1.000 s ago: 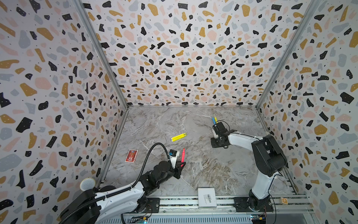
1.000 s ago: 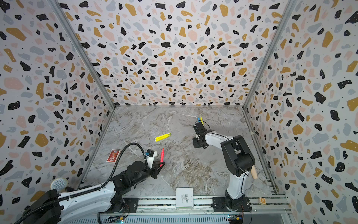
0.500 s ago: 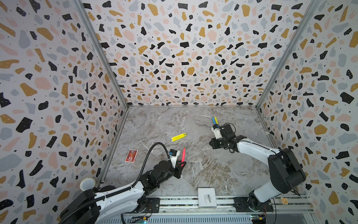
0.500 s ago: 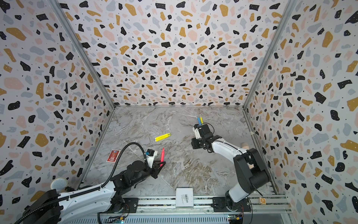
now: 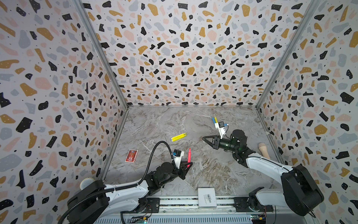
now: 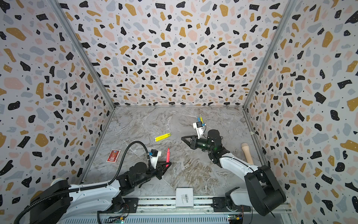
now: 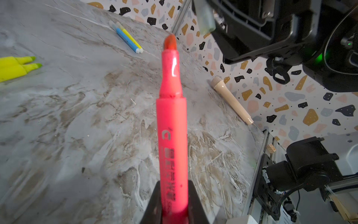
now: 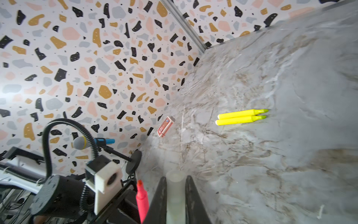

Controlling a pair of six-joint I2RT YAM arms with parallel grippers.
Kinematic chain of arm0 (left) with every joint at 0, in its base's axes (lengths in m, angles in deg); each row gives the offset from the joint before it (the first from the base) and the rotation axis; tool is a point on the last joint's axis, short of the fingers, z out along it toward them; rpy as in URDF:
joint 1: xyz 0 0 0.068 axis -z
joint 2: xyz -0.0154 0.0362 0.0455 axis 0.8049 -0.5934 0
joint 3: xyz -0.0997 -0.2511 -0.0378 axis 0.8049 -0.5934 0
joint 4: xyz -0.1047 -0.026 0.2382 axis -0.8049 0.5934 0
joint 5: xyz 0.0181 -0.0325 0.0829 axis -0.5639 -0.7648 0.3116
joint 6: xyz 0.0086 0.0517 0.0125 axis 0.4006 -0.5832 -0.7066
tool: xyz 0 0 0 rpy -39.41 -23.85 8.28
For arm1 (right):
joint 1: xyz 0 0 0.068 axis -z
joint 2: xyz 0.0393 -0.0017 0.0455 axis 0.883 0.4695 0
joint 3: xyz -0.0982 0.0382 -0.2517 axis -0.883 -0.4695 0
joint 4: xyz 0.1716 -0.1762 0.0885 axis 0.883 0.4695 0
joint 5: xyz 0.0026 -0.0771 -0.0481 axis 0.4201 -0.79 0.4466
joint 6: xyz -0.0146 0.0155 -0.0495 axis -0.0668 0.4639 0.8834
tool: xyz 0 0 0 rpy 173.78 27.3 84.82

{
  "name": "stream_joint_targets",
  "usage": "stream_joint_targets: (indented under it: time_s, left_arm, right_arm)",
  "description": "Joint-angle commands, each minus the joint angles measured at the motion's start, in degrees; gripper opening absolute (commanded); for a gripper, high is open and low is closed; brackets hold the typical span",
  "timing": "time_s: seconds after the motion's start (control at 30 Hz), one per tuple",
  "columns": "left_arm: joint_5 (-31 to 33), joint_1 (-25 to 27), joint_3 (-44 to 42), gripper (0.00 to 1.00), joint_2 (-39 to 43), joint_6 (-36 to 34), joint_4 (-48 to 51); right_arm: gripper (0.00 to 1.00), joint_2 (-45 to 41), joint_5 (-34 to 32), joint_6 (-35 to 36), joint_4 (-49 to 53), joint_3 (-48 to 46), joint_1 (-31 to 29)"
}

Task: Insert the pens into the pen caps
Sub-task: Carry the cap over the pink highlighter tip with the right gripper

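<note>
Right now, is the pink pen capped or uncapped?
Uncapped: the pink pen in the left gripper shows a bare tip; the clear cap is apart, in the right gripper.

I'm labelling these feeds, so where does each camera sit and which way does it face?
Both top views: high over the front rail, looking down toward the back wall; both arms show.
Left wrist: on the left arm, looking along the pink pen in the left gripper toward the right wall; right arm shows.
Right wrist: on the right arm, looking past the right gripper, shut on a clear cap, toward the left wall; left arm shows.
Shared: all show the two yellow pens.
</note>
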Motion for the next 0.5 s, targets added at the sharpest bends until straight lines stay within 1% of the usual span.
stream_joint_targets:
  time_s: [0.0,0.23,0.47]
  left_arm:
    - [0.23,1.43,2.27,0.0,-2.81,1.34,-7.54]
    - [0.41,4.01,4.85,0.0,-7.79,2.07,-10.94]
    - [0.41,4.77,6.47,0.0,-8.64,1.92,-10.9]
  right_arm:
    - [0.05,-0.22,2.59,-5.15,-11.63,0.12,-1.72]
    - [0.05,1.61,0.63,-6.79,-16.25,-0.22,-4.76]
    - [0.05,3.24,-0.24,-7.62,-19.41,-1.59,-6.24]
